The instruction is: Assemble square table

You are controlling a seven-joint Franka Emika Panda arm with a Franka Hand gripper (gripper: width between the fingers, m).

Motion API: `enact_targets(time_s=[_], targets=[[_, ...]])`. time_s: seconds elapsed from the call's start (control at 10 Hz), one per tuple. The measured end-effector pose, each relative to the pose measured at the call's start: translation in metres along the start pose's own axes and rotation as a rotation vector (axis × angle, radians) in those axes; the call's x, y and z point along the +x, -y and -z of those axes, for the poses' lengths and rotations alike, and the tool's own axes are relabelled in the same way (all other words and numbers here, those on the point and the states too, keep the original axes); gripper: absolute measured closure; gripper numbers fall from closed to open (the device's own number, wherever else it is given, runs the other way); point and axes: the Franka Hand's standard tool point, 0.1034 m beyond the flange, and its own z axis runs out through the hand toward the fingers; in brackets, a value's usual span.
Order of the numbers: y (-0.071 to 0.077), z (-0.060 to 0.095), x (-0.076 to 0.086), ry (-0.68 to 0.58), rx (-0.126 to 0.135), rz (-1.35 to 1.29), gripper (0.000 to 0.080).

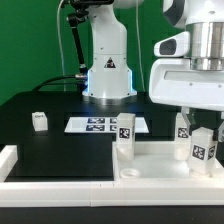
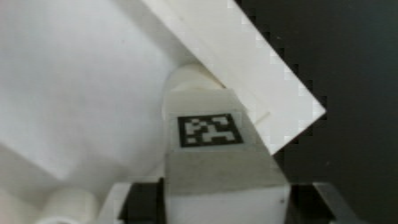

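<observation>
The square table top [image 1: 160, 168] is a large white tray lying at the front of the exterior view. One white tagged leg [image 1: 125, 136] stands upright on its left part, and another leg [image 1: 183, 129] stands further right. My gripper [image 1: 200, 124] hangs over the top's right part, shut on a third leg [image 1: 201, 148] held upright. In the wrist view this leg [image 2: 212, 130] shows its tag between my two dark fingers [image 2: 146, 203], with the white top [image 2: 80, 90] beside it. A small white block [image 1: 39, 121] stands alone on the black table at the left.
The marker board [image 1: 95, 125] lies flat in front of the robot base [image 1: 108, 70]. A low white border rail [image 1: 10, 158] runs along the left and front of the black table. A round hole [image 1: 128, 173] shows in the table top.
</observation>
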Motion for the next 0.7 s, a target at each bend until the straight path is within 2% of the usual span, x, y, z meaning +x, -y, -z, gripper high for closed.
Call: enact_targets(time_s=[0.2, 0.3, 0.5, 0.7], targets=[[-0.0054, -0.0012, 0.0067, 0.056, 0.033, -0.337, 0.0505], [-0.0069, -0.0014, 0.0083, 0.081, 0.039, -0.467, 0.0505], [-0.0077, -0.0014, 0.0080, 0.100, 0.041, -0.567, 0.0505], [-0.0084, -0.0025, 0.0079, 0.098, 0.039, -0.549, 0.0505]])
